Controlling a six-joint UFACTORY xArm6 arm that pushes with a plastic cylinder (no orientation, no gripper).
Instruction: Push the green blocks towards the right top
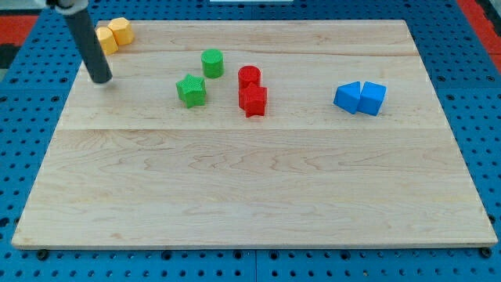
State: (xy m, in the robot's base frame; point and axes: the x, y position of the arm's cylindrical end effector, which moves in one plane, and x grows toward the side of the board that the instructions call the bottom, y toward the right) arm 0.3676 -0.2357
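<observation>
A green star-shaped block lies on the wooden board left of centre in the upper part. A green cylinder stands just up and to the right of it, apart from it. My tip rests on the board near its left edge, well to the left of the green star block and touching no block.
A red cylinder and a red star-shaped block sit together just right of the green blocks. Two blue blocks touch each other at the right. Two yellow blocks sit at the top left corner, just above my tip.
</observation>
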